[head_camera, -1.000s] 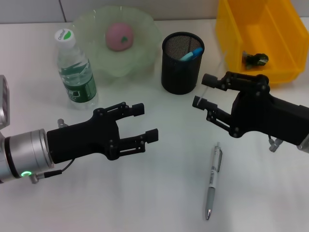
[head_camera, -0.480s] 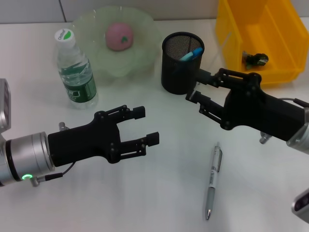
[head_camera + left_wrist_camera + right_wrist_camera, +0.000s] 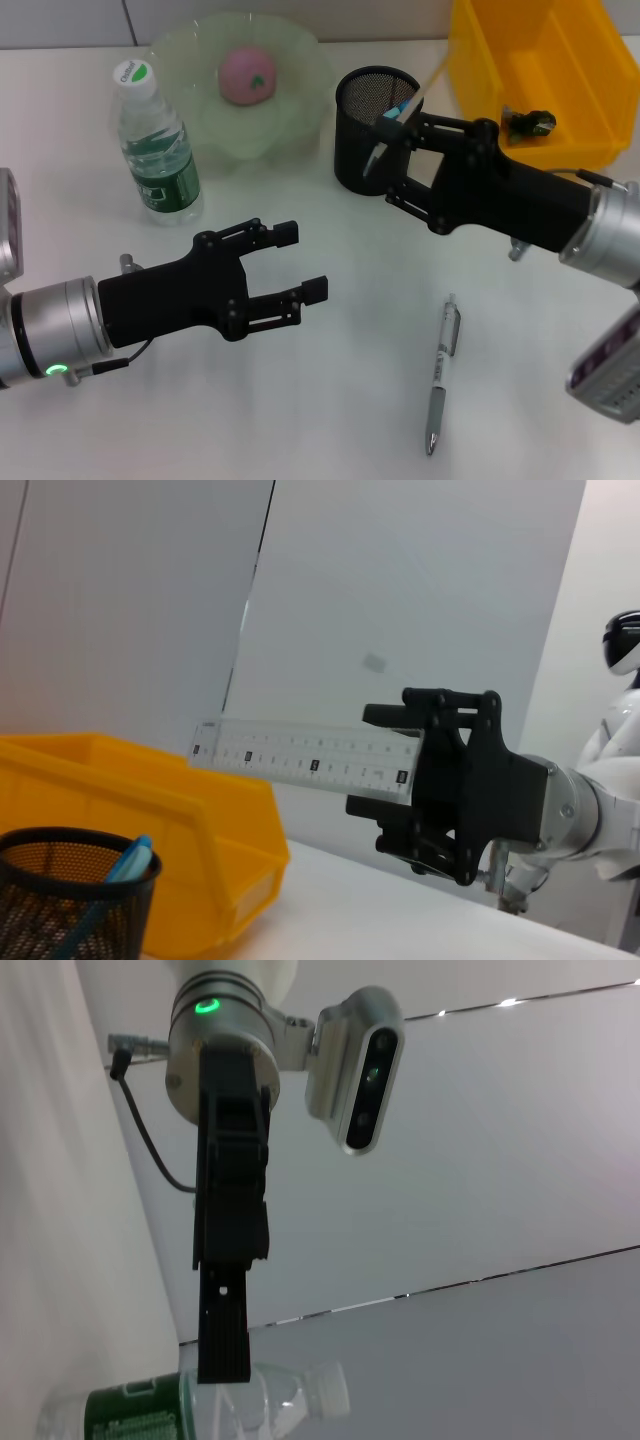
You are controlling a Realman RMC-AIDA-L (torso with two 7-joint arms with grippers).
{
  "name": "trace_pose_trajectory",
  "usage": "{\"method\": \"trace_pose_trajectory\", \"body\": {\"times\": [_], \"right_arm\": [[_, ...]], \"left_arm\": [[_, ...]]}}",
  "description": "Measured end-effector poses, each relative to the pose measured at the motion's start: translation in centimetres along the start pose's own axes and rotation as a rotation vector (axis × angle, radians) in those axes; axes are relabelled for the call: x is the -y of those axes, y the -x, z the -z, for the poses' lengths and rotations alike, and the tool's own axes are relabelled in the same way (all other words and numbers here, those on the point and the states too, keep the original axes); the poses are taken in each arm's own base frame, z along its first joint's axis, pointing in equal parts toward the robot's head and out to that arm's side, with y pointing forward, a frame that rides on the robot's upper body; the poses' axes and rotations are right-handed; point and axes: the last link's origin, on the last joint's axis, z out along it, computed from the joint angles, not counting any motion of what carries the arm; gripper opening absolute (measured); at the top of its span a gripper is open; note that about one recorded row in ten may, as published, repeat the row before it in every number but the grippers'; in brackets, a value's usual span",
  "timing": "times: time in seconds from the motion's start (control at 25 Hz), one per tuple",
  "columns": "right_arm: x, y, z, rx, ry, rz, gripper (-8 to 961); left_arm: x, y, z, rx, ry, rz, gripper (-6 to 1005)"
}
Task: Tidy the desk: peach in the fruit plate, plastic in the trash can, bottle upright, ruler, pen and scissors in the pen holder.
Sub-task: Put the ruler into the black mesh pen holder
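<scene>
Carried toward the mesh pen holder (image 3: 375, 128), the clear ruler (image 3: 305, 760) now hangs level over the holder's rim, clamped in the right gripper (image 3: 390, 160), which has advanced from mid-desk to the holder's right side. Further out, the left gripper (image 3: 300, 262) stays over the bare desk with its fingers spread apart, holding nothing. Around them, the pen (image 3: 441, 373) lies on the desk (image 3: 300, 410), the peach (image 3: 247, 75) sits in the fruit plate (image 3: 190, 50), and the bottle (image 3: 152, 145) stands upright.

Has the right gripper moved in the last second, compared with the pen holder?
Yes. The right gripper, shut on the ruler, has moved toward the pen holder.
</scene>
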Motion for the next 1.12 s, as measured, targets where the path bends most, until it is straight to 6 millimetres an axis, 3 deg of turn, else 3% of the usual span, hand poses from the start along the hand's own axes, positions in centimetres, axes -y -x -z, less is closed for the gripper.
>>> {"method": "trace_pose_trajectory", "body": {"times": [0.44, 1.12], "right_arm": [[0.0, -1.6, -2.9, -0.035, 0.069, -0.043, 413], [0.1, -2.2, -4.9, -0.044, 0.113, -0.184, 421]], "left_arm": [[0.9, 0.8, 0.6, 0.033, -0.082, -0.043, 784], [1.1, 1.1, 1.0, 0.043, -0.114, -0.075, 783]]}}
